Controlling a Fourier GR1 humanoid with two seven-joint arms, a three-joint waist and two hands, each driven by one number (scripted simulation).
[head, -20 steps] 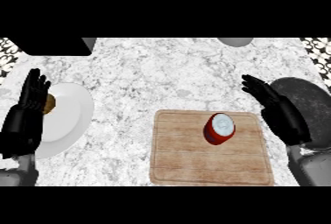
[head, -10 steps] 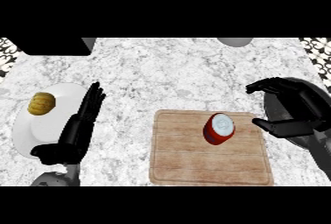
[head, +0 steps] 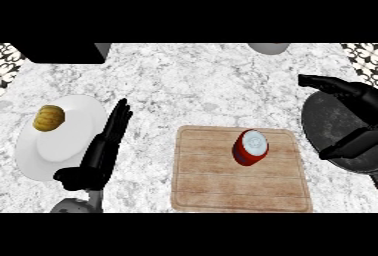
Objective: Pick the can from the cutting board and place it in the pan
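- The white marbled counter (head: 192,75) fills the view. Everything is laid out on it, so that all is in reach from above.
- A wooden cutting board (head: 221,190) is placed at the lower middle. The task's thing is carried on it, near its upper right part.
- The dark round pan (head: 325,120) is seen at the right edge, just beside the board. It is only partly in view. This short way between board and pan is judged convenient for the transfer.
- A white plate (head: 66,145) is set at the left, well apart from the board. It is probably not needed for this task.
- The left hand (head: 103,147) is held between plate and board, at the plate's rim. Its fingers are straight and pressed together, and nothing is held. It is judged to be resting.
- The right hand (head: 353,92) is held over the pan, apart from the can. Its fingers are bent a little and set wide from the thumb, around nothing. This shape is judged to be prepared for a grasp, which is not yet begun.
- The red can (head: 250,147) with a pale top is standing on the board, on the side nearest the right hand. It is touched by no hand.
- A small yellow-brown food piece (head: 49,118) is lying on the plate's upper left part.
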